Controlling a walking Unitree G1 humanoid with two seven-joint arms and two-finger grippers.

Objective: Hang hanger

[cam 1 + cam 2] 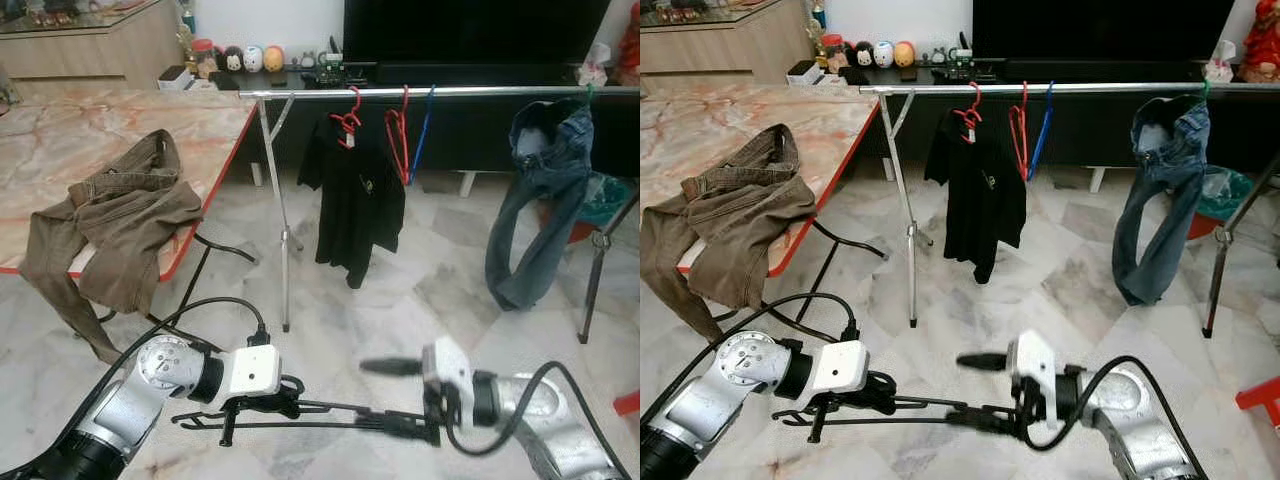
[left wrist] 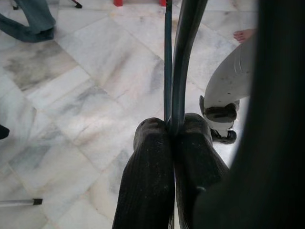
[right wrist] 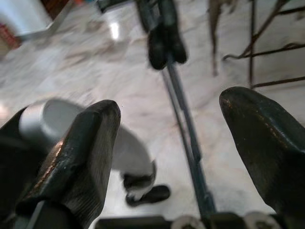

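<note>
**Status: black hanger held between both arms, in front of the clothes rail**

I see the black hanger (image 1: 300,412) lying roughly level high above the marble floor (image 1: 420,290), between my two arms. The left gripper (image 2: 172,131) holds it: in the left wrist view the two black fingers (image 2: 147,167) are pressed together with the hanger's thin bars pinched between their tips. In the left eye view this grip sits near the hanger's middle, beside the hook.

The right gripper (image 3: 167,124) is at the hanger's right end. Its fingers stand wide apart (right wrist view), with the hanger's bar running between them and touching neither finger. One black finger (image 1: 392,367) points toward my left above the hanger.

The clothes rail (image 1: 430,92) runs across the room ahead, well apart from the held hanger. On it, from my left:

- a red hanger (image 1: 350,118) carrying a black shirt (image 1: 352,195);
- a second red hanger (image 1: 398,135), bare;
- a blue hanger (image 1: 424,130), bare;
- blue jeans (image 1: 535,190) hanging from a green hanger near the rail's right end.

A marble-topped table (image 1: 120,140) stands to my left. Brown trousers (image 1: 115,230) lie across its near right corner and hang over its red edge.
</note>
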